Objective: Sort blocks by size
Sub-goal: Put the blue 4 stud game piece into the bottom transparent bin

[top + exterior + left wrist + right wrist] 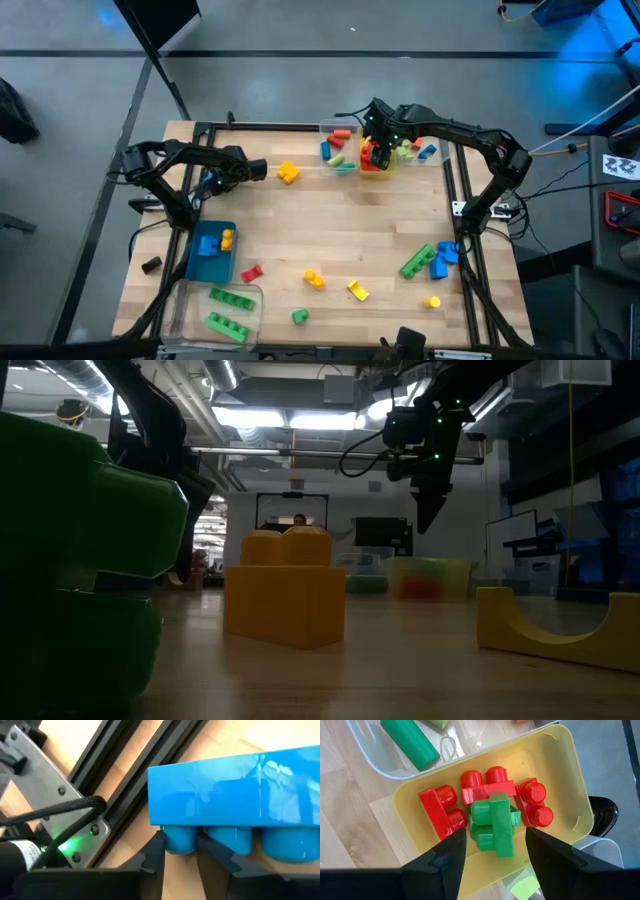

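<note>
Okay so the left end effector (pixel 180 842) has its two fingers pinched in on the end stud of a long blue block (pixel 235 795), touching it on both sides as far as I can tell. It grips right at one end. The block's long axis runs crosswise to the fingers, with nearly all of its length sticking out to one side, so I'd expect it to want to droop or twist.

On the high view this is happening beside the black rail (pixel 125 775) on the tabletop's left edge. The blue bin (pixel 215 272), with a blue block already in it, sits at roughly 6 o'clock from there, near and on the left arm's own side.

Meanwhile the right end effector (pixel 495 845) hangs over the yellow bin (pixel 555 780) at the far edge, fingers apart and holding nothing, with a green block (pixel 497 825) lying in the bin below.
</note>
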Available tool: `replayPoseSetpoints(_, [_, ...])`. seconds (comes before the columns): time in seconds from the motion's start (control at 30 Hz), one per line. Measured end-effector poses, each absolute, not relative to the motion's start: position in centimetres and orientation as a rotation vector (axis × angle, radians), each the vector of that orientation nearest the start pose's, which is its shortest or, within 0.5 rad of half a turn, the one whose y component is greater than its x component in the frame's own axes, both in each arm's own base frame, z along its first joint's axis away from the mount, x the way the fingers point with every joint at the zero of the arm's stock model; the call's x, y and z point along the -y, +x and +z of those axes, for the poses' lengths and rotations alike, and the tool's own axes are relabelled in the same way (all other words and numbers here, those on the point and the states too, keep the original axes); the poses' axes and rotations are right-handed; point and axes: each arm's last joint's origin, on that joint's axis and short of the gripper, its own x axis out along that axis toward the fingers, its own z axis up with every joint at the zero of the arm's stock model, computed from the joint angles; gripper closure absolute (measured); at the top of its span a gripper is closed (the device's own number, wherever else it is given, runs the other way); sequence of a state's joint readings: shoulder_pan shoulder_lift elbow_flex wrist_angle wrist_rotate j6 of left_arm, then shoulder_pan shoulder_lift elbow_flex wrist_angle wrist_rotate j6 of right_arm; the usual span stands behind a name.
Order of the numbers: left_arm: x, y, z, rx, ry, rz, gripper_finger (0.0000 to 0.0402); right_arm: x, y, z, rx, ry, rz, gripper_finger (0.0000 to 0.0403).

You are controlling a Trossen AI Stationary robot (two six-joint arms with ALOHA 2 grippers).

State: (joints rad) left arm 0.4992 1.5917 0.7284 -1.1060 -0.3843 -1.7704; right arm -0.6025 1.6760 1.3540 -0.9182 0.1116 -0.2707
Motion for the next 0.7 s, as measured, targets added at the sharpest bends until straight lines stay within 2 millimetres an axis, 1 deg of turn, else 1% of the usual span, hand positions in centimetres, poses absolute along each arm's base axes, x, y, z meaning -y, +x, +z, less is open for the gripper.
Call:
replayPoseSetpoints(0.07, [-10.2,16.4,13.3,-0.950,-1.104,2.113,0.0326,19.0,27.0,25.4,-1.293,0.081,-0.446,0.0196])
replayPoseSetpoints(0.13, [-10.2,16.4,13.3,-0.970,-1.093,2.100,0.0321,19.0,27.0,25.4,-1.293,0.080,-0.446,0.0196])
replayPoseSetpoints(0.33, [-10.2,16.3,13.3,-1.103,-1.016,2.007,0.0275,19.0,27.0,25.4,-1.293,0.081,-0.445,0.0196])
replayPoseSetpoints(0.43, [-10.2,16.4,13.3,-1.123,-0.972,1.981,0.0259,19.0,27.0,25.4,-1.294,0.077,-0.443,0.0196])
replayPoseSetpoints(0.53, [-10.4,16.7,13.2,-1.158,-0.907,1.889,0.0258,19.0,27.0,25.4,-1.302,0.047,-0.420,0.0196])
replayPoseSetpoints(0.7, [-10.8,17.5,13.1,-1.193,-0.831,1.730,0.0277,18.9,26.9,25.4,-1.318,0.043,-0.408,0.0196])
